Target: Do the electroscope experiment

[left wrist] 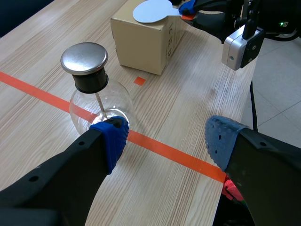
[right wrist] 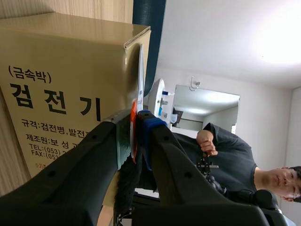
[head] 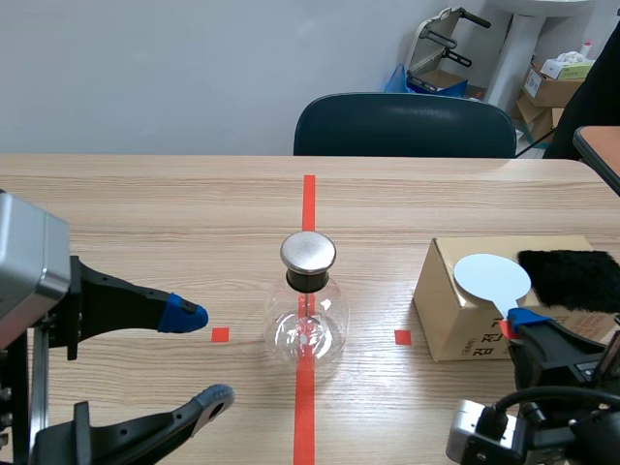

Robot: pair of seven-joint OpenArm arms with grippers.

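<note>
Electroscope [head: 308, 300] just ahead of left gripper [head: 203, 356]

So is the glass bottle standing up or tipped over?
Standing up. The bottle sits on its base with its metal cap on top.

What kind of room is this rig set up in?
Probably an office or storeroom used as a test lab: wood-grain table with tape marks, a dark office chair behind it, cardboard boxes stacked in the far corner.
</note>
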